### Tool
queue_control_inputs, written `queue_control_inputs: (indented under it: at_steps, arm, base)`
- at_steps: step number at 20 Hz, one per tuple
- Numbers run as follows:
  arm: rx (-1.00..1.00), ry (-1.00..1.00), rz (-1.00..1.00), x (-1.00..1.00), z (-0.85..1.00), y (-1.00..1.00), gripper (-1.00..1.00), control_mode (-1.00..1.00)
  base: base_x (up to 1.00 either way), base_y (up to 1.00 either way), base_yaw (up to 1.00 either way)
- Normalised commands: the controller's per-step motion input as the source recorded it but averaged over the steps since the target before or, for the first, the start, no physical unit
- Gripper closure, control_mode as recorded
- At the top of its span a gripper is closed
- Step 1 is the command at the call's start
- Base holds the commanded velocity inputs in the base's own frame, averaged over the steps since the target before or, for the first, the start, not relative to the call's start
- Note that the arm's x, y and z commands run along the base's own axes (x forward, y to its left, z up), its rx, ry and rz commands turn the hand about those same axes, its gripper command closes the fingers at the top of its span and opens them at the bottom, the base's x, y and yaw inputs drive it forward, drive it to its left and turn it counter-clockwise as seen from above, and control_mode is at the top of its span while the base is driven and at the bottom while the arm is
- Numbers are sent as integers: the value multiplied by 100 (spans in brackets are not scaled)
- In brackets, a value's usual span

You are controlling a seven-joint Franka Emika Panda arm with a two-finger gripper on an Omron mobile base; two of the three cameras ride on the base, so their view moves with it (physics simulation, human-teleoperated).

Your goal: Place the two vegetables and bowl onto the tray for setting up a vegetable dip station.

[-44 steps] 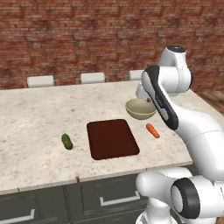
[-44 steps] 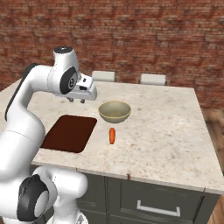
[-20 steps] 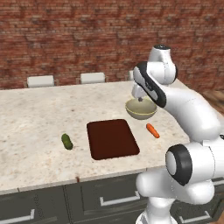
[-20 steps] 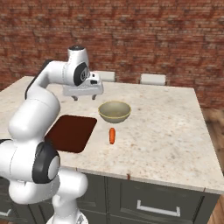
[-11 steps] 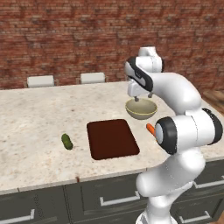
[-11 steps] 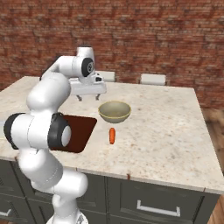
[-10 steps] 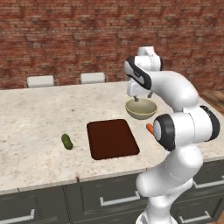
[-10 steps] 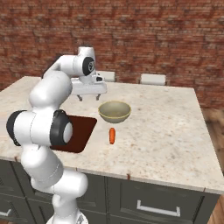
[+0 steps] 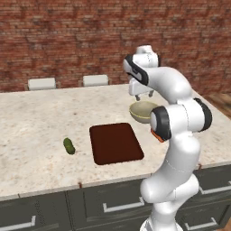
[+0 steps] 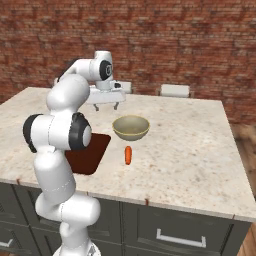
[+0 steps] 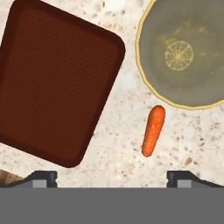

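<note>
The tray lies flat on the stone counter, near the front edge, with nothing on its dark reddish-brown surface. In the hand view its rounded corners are plain and its nearest long edge runs just beside the carrot, apart from it.

The carrot lies on the counter to the right of the tray, in front of the bowl. In the hand view its thick end points toward the bowl rim and stops just short of it; a thin strip of counter appears to separate the two, though the gap is small and contact cannot be ruled out. In the left base view the carrot is mostly hidden behind the arm's elbow.

The bowl stands upright on the counter, behind and to the right of the tray as seen from the left base view. It is empty, with an olive-tan rim around a beige interior.

The cucumber lies on the counter to the left of the tray, well apart from it and from the other items.

The gripper hangs above the counter in front of the bowl, pointing down. Its fingers are spread wide, and nothing is between them. In the hand view the two dark tips stand far apart at the bottom, with bare counter between.

Two pale chair backs show beyond the far edge of the counter, before a brick wall.
</note>
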Motion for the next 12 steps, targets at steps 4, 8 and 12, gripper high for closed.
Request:
queue_control_inputs:
  at_steps: [4, 8, 12]
  arm:
    - [-10, -9, 0, 36, -24, 0, -100, -100]
    - [-1, -9, 4, 29, -22, -3, -100, -100]
    - [0, -2, 1, 24, -20, 0, -100, -100]
  base:
    - [0, 0, 0]
    - [0, 0, 0]
    - [0, 0, 0]
